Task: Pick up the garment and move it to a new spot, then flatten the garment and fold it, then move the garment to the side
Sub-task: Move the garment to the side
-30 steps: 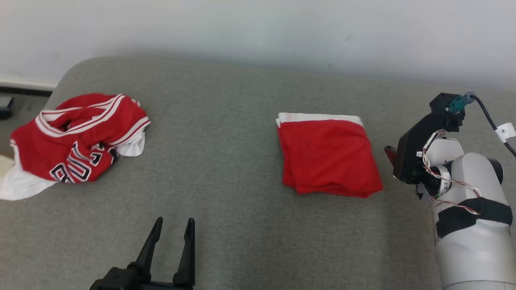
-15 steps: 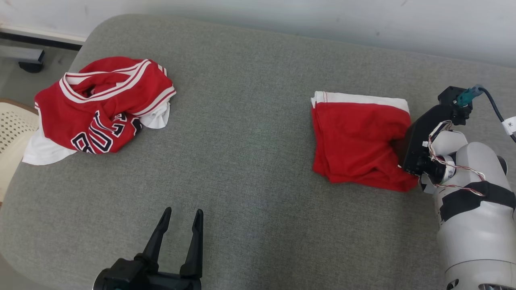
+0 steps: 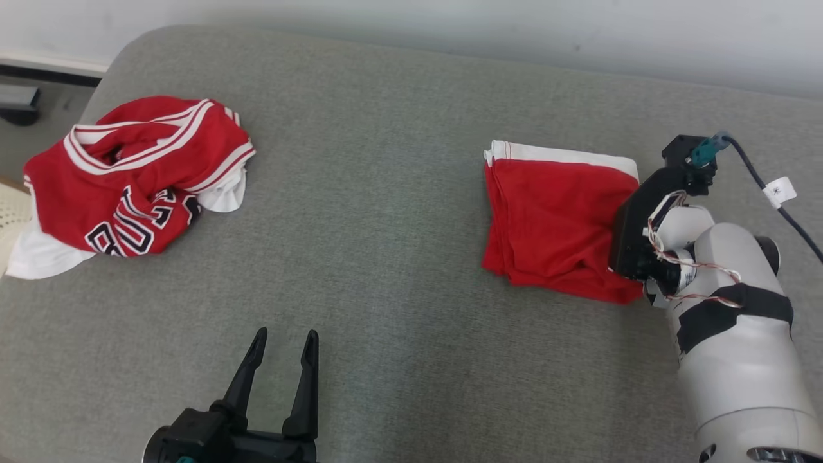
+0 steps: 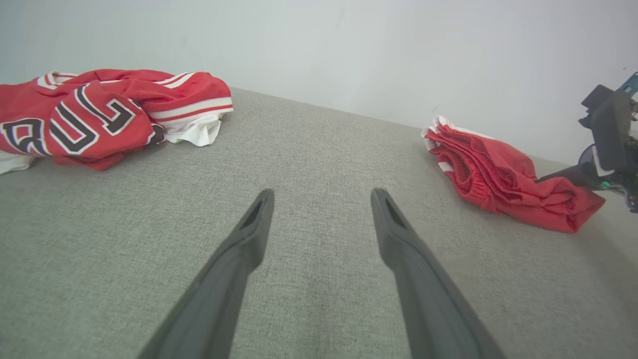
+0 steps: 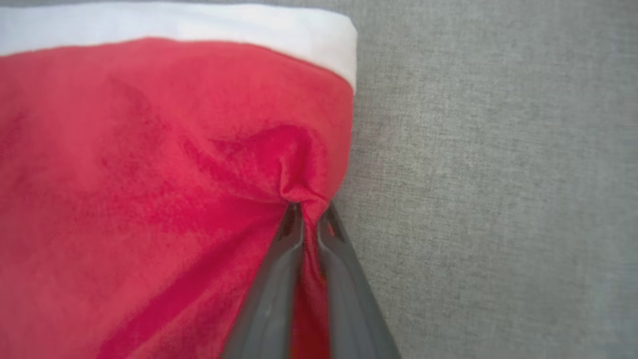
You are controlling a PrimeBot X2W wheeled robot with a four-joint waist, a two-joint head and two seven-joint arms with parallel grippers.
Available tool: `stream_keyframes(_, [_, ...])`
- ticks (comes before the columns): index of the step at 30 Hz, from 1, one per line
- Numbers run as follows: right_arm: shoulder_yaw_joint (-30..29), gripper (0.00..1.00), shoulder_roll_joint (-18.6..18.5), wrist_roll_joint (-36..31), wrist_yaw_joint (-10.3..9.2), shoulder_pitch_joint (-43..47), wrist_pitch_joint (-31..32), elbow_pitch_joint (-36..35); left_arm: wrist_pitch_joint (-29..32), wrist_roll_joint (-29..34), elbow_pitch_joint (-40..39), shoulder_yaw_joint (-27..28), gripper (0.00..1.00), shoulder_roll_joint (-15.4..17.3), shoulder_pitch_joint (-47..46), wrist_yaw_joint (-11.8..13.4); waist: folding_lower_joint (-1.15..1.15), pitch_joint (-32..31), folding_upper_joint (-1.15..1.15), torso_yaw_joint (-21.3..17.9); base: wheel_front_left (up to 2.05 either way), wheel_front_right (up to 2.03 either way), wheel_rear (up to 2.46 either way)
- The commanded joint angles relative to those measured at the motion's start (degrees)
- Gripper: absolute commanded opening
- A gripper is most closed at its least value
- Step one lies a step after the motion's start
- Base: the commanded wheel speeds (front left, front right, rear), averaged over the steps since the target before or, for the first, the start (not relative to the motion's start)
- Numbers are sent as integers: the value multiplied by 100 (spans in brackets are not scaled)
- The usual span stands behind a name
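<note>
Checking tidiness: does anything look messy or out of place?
The red jersey lies crumpled at the left of the cushion, while the folded red garment is puckered where the right end effector pinches its edge.

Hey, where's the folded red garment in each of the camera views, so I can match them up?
Head view: folded red garment, right of centre on the grey cushion.
Left wrist view: garment at the far right.
Right wrist view: garment across left and centre, its edge pinched by the right tool.
Shared landmark: its white band along one edge.
</note>
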Motion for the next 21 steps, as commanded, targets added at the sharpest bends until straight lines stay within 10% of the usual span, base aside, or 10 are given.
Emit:
stream_keyframes(1, [20, 0, -53, -43, -20, 307, 17, 98, -20, 49, -4, 27, 100, -2, -47, -1, 0, -106, 0, -178, 0, 0, 0])
stream_keyframes(12, [604, 0, -347, 135, -20, 1010, -359, -686, -20, 214, -46, 263, 100, 0, 157, -27, 0, -417, 0, -1019, 0, 0, 0])
stream_keyframes(21, [961, 0, -1441, 183, -18, 1730, -426, -1664, -20, 318, -139, 312, 100, 1, 42, -34, 0, -221, 0, -1423, 0, 0, 0])
